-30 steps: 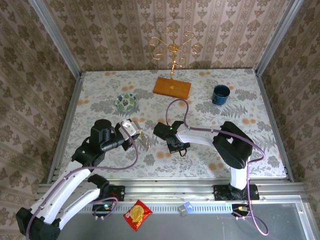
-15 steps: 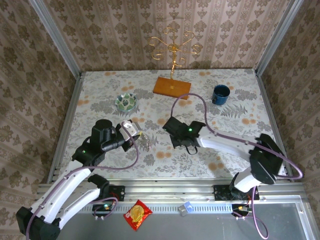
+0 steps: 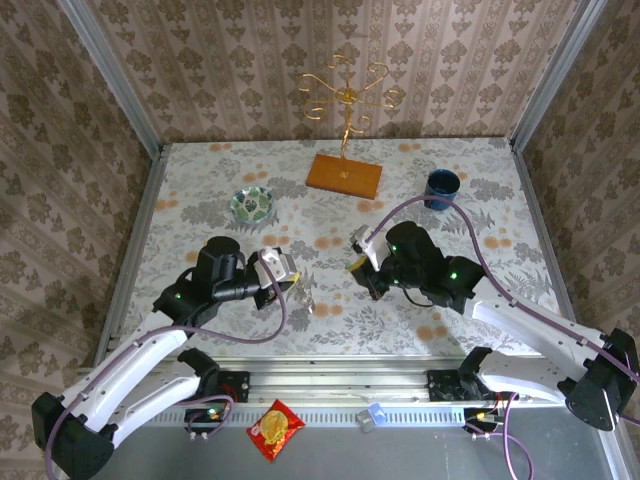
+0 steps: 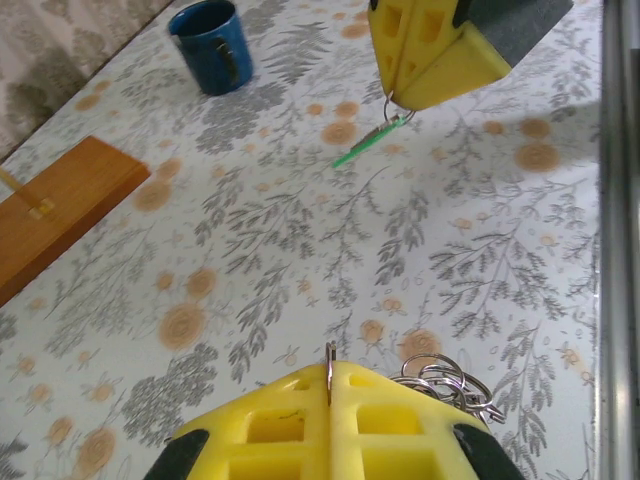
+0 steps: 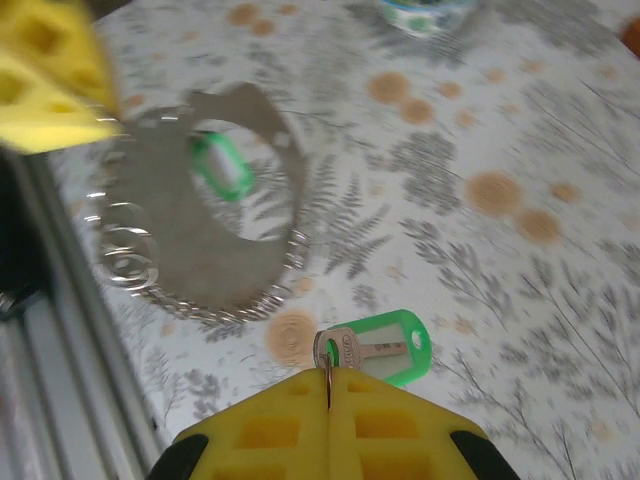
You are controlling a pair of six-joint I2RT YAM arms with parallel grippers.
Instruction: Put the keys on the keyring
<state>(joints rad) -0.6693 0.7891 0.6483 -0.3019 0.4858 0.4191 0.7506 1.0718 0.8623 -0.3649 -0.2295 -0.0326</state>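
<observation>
My left gripper (image 4: 330, 372) is shut on the thin grey keyring (image 4: 329, 358), edge-on between its yellow fingers, with a bunch of small rings (image 4: 445, 380) hanging at its right. In the right wrist view the keyring (image 5: 215, 285) is a blurred hoop with a green tag (image 5: 222, 165) seen through it, below my left gripper (image 5: 100, 120). My right gripper (image 5: 328, 375) is shut on a small ring that carries a silver key with a green tag (image 5: 385, 350). From above, my left gripper (image 3: 290, 275) and right gripper (image 3: 357, 263) face each other above mid-table.
A gold wire stand on a wooden base (image 3: 344, 174) is at the back centre. A blue mug (image 3: 441, 187) stands back right, a patterned bowl (image 3: 253, 204) back left. A red snack packet (image 3: 275, 429) lies on the front rail. Papered walls close three sides.
My right arm has swung out to the right, and its gripper has risen off the table with the green key. My left gripper has shifted a little right with the keyring.
</observation>
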